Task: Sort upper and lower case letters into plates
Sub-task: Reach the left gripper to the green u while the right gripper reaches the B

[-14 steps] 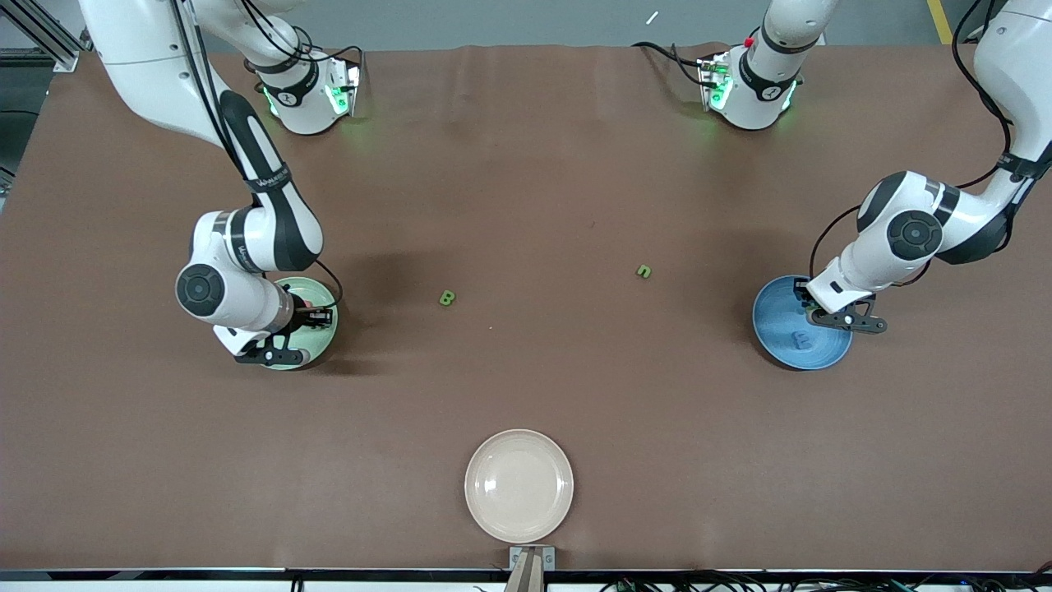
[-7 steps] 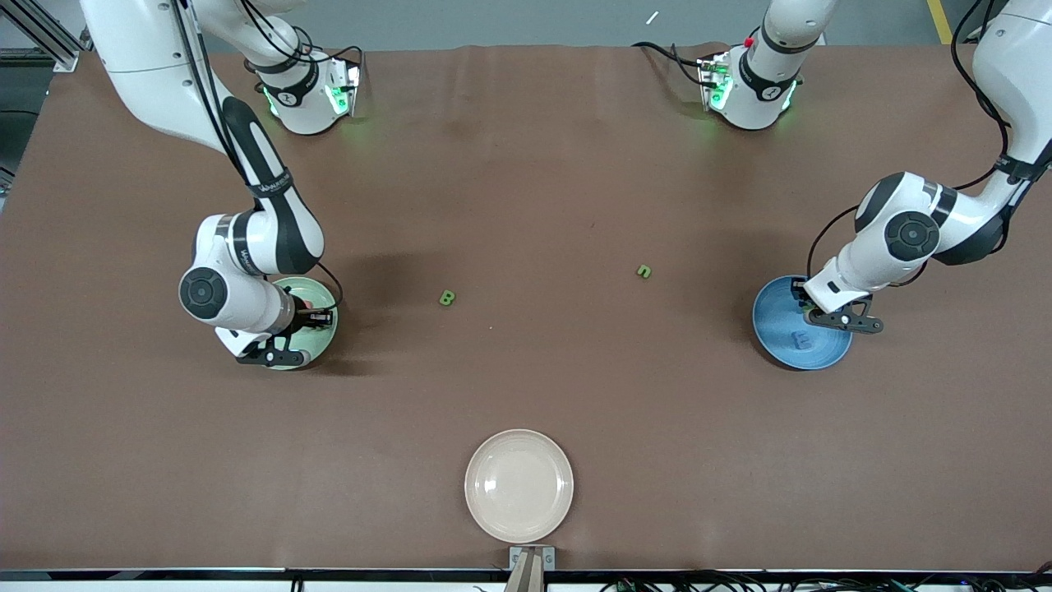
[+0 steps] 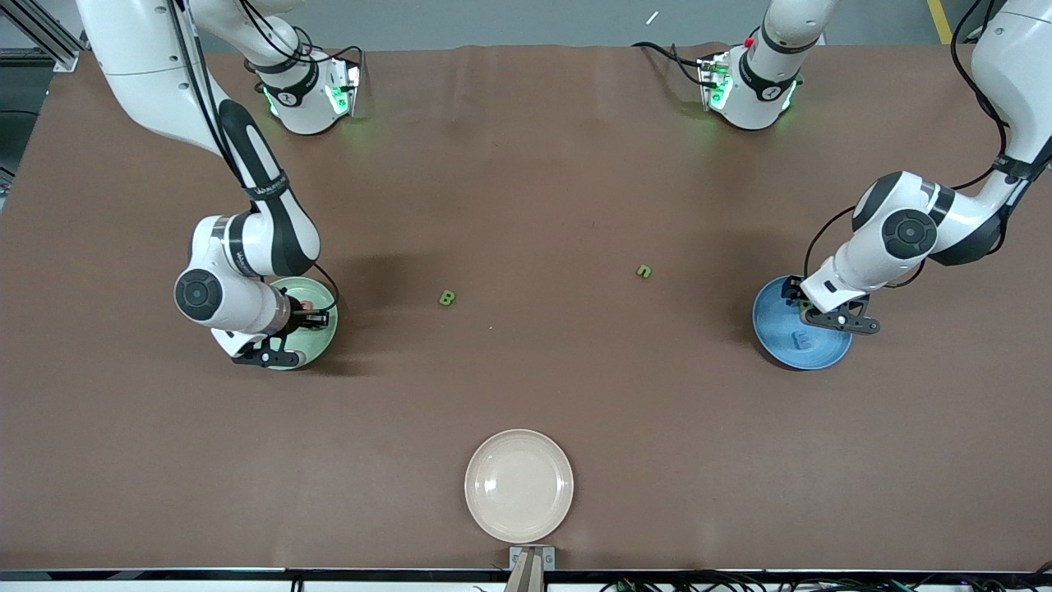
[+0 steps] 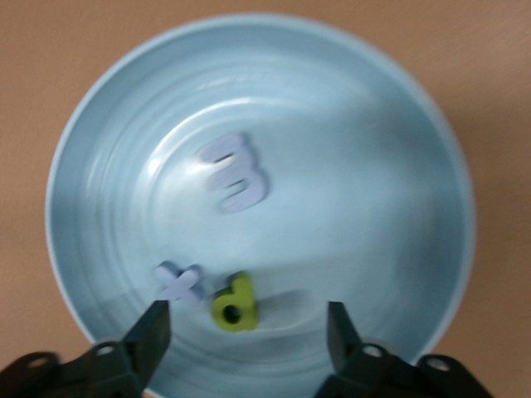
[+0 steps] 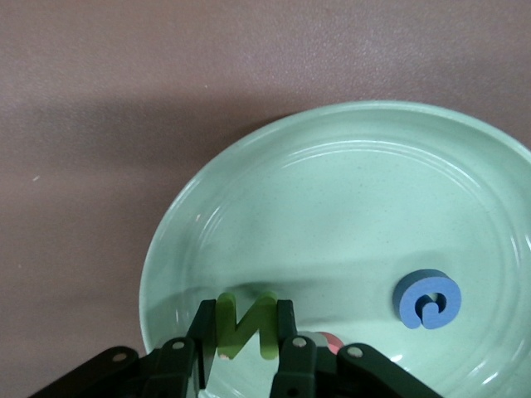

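My right gripper is shut on a green letter N just over the pale mint green plate, which holds a blue curled letter and a pink-red letter mostly hidden by the fingers. My left gripper hangs open over the blue plate, where a green d, a blue x and a blue E-shaped letter lie. On the bare table between the mint plate and the blue plate lie a green B and a green n.
A cream-beige plate with nothing on it sits near the table's front edge, midway between the arms. Both arm bases stand along the table's back edge.
My left gripper has opened over the blue plate, and the green d now lies loose in it. The right gripper still grips the N and has shifted slightly over the mint plate.
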Controlling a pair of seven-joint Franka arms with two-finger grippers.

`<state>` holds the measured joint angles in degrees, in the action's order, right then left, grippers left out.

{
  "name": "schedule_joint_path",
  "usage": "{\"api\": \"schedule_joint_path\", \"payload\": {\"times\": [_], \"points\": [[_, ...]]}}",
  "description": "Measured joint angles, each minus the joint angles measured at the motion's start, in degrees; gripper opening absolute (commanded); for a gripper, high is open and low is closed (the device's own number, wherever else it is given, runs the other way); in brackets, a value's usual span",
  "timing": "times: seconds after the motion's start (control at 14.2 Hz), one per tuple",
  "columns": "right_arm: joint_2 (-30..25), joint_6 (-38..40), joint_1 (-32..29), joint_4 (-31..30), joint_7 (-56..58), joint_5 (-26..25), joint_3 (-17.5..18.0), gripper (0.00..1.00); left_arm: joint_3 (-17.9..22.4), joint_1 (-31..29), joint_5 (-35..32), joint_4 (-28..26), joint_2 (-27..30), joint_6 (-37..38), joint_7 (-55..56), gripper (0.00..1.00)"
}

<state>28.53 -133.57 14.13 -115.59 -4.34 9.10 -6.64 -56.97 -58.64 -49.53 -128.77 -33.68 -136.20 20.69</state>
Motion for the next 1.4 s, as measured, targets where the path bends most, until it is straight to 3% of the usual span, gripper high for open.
{"api": "schedule_joint_path", "payload": {"times": [0.14,0.21,0.28,0.49,0.7,0.84,1.12,1.4], "points": [[0.18,0.0,0.0,0.0,0.0,0.0,0.0,0.36,-3.93,-0.03,0.1,0.1,0.02,0.69,4.21,1.0],[0.2,0.04,-0.02,0.0,0.0,0.0,0.0,0.63,-6.18,0.0,0.52,0.15,0.03,1.28,7.17,1.0],[0.2,0.08,-0.07,0.0,0.0,0.0,-0.01,1.0,-8.43,0.1,1.4,0.17,0.04,1.68,10.15,1.0],[0.2,0.46,-0.35,0.04,0.0,0.0,-0.09,1.0,-13.08,1.52,2.62,0.13,0.01,2.21,16.57,1.0],[-0.06,3.23,-0.41,0.81,-0.03,0.0,-0.08,1.0,-13.56,8.75,2.87,0.39,-0.34,2.21,26.36,1.0],[-1.16,6.31,-0.41,2.03,-0.13,0.04,0.06,1.0,-12.04,15.9,2.91,1.13,-0.69,2.23,34.82,1.0],[-3.48,8.15,1.58,2.6,-6.56,0.34,1.11,1.0,-4.02,28.99,2.92,2.43,-1.26,2.07,45.63,0.99],[-3.47,4.54,10.02,2.48,-18.57,2.33,1.66,1.0,-0.89,33.08,2.92,2.62,-3.51,-0.18,50.25,0.86]]}}
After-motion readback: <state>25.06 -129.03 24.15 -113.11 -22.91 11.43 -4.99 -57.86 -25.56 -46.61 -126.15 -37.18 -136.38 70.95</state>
